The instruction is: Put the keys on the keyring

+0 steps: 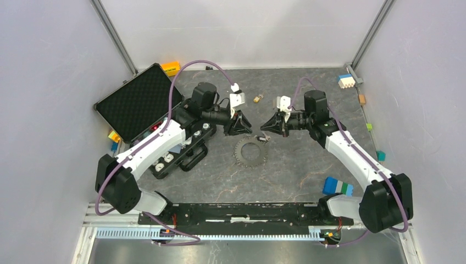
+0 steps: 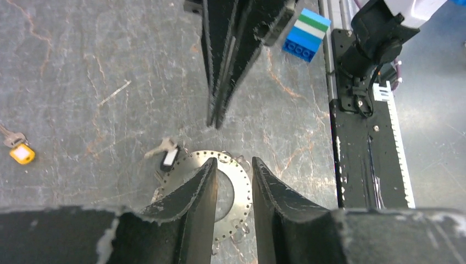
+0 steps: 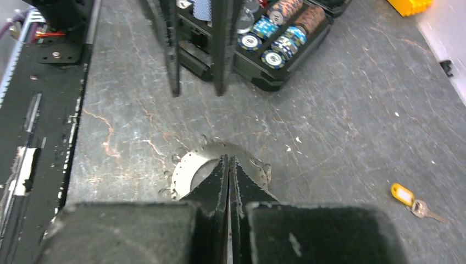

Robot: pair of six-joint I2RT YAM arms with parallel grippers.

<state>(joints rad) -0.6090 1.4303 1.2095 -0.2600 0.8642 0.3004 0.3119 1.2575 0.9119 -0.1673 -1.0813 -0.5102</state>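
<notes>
L claw (image 2: 233,162) ajar nr keyring (image 2: 189,164); R claw (image 3: 228,158) closed; chip case (image 3: 280,41) near

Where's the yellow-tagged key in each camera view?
Top external: yellow-tagged key just above centre.
Left wrist: far left edge.
Right wrist: lower right.
Shared landmark: the perforated keyring, near the middle of every view.
</notes>
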